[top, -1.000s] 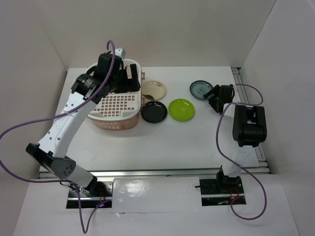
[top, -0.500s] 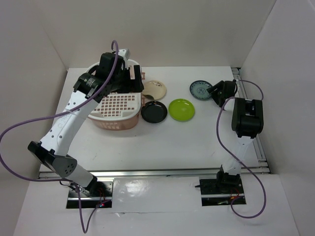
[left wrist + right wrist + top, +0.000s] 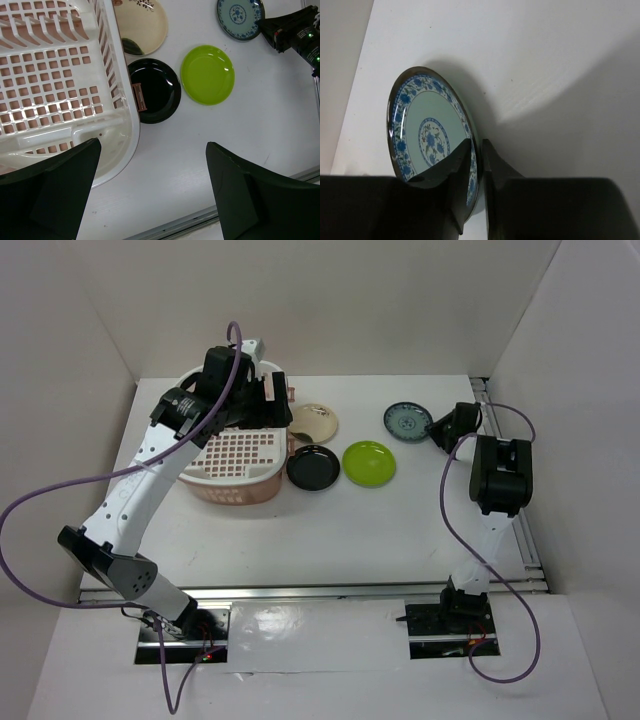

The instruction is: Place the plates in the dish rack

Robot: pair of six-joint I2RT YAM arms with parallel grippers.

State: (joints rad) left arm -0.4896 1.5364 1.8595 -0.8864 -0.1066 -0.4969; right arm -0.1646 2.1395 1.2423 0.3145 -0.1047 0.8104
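Note:
The teal-blue plate (image 3: 405, 421) (image 3: 420, 125) (image 3: 239, 17) lies at the back right of the table, and my right gripper (image 3: 437, 426) (image 3: 479, 150) is shut on its right rim, one finger over it and one under. The lime green plate (image 3: 368, 462) (image 3: 207, 74), the black plate (image 3: 312, 467) (image 3: 160, 87) and the cream plate (image 3: 315, 421) (image 3: 145, 27) lie flat just right of the pink dish rack (image 3: 240, 488) (image 3: 115, 120). My left gripper (image 3: 265, 400) (image 3: 152, 145) hangs open above the rack's right edge, holding nothing.
A metal rail (image 3: 530, 540) runs along the table's right edge behind my right arm, and another (image 3: 200, 220) along the near edge. White walls enclose the table on the left, back and right.
My right gripper has moved down and slightly back onto the teal-blue plate's rim and closed on it. The left arm has shifted only slightly above the rack.

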